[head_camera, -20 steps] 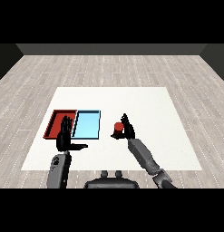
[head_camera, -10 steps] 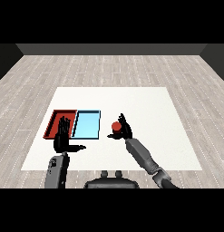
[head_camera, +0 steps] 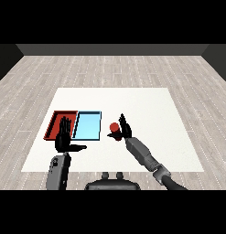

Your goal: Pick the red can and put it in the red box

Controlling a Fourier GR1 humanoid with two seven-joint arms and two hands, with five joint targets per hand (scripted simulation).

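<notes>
Sitting just right of the light blue tray (head_camera: 87, 126), the red can (head_camera: 115, 131) touches the right hand (head_camera: 125, 130), whose fingers look nearly straight beside it. Left hand (head_camera: 64, 139) (fingers straight, holding nothing) hovers over the red tray (head_camera: 55, 123), further left across the tabletop (head_camera: 146, 109).

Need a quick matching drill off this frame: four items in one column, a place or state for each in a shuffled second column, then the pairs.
Items
1. red can
2. red tray
3. light blue tray
4. left hand

Places or states
A. leftmost of the two trays
B. open, fingers straight, in front of the red tray
C. at the right hand, right of both trays
D. between the red tray and the can

Pairs: 1-C, 2-A, 3-D, 4-B
</notes>
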